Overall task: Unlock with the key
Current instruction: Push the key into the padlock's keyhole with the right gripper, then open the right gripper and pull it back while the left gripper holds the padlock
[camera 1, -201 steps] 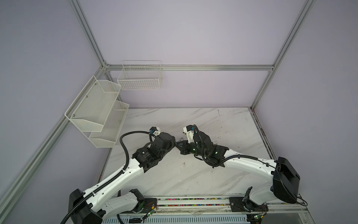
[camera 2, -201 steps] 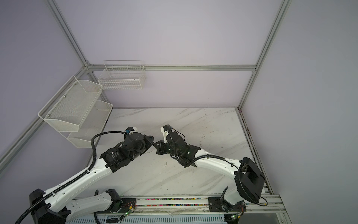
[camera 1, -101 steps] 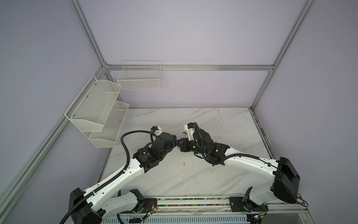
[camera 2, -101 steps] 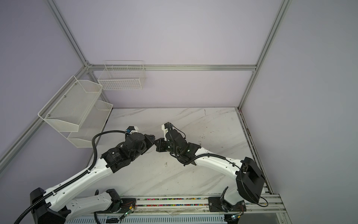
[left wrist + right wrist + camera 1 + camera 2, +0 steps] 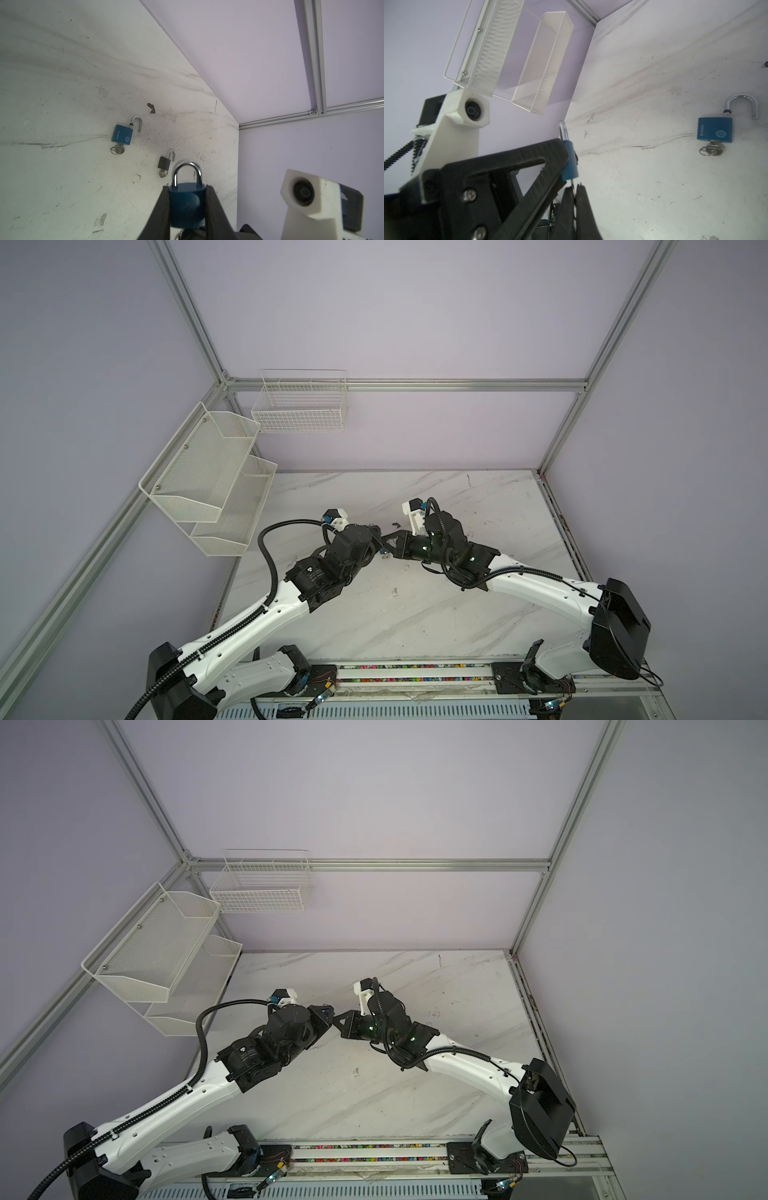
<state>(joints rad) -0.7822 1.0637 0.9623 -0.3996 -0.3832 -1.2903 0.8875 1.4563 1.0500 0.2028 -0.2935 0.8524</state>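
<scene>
Left hand [image 5: 187, 189] clamps blue padlock [image 5: 185, 205]; right hand [image 5: 574, 188] pinches its key [image 5: 572, 182]

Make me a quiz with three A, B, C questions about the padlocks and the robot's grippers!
1. Where is the padlock with the shut shackle?
A. lying loose
B. hanging on a hook
C. between the left gripper's fingers

2. How many padlocks does the left wrist view show?
A. three
B. two
C. five

3. The blue padlock on the table has its shackle:
A. shut
B. open
C. missing

Answers:
1 C: both fingers press on its blue body.
2 A: one is held, while the blue padlock and a small dark padlock lie on the table.
3 B: one end of the shackle stands free of the body.
</scene>
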